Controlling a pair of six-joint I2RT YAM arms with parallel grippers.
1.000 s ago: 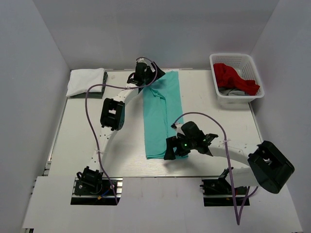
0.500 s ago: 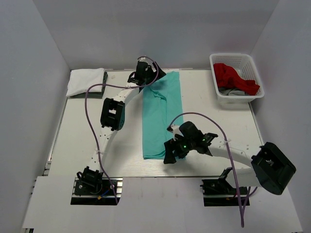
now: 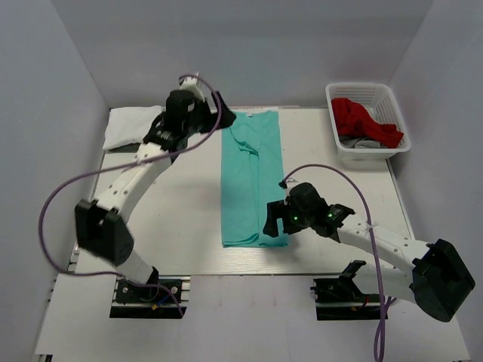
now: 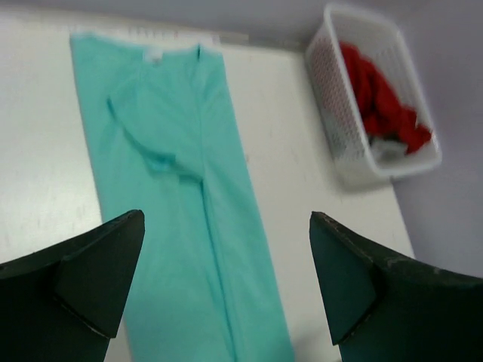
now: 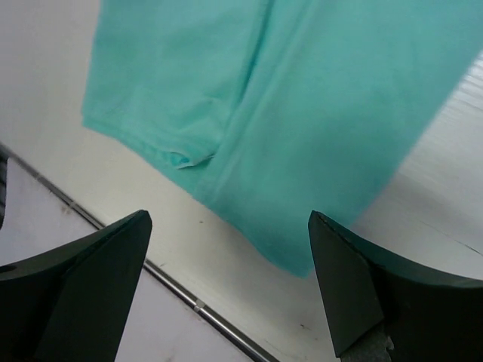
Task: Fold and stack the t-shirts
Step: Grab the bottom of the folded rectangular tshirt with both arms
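1. Overhead view: the teal shirt (image 3: 253, 177) lies mid-table (image 3: 339, 173) as a long narrow strip with its collar at the far end. The left gripper (image 3: 219, 121) hovers just beside the collar's left corner. The right gripper (image 3: 273, 224) hangs over the right side of the near hem. A folded white shirt (image 3: 128, 124) sits in the far left corner. The red shirt (image 3: 367, 121) and the grey shirt (image 3: 362, 142) wait in the basket (image 3: 392, 94). If the two arms grab at uneven spots, the crosswise fold would likely come out skewed.

2. Left wrist view: the fingers are spread wide with nothing between them, well above the cloth. The strip shows overlapping layers and a tucked sleeve. Pinching only the top layer could peel the lengthwise fold open. A deep reach might also bunch the collar.

3. Right wrist view: these fingers are also wide apart and empty, above the near hem. The hem lies near the table's front edge. A curled corner (image 5: 185, 158) sticks out there. A grasp that misses the lower layer would probably leave it behind. A sideways tug could drag the cloth toward the edge.
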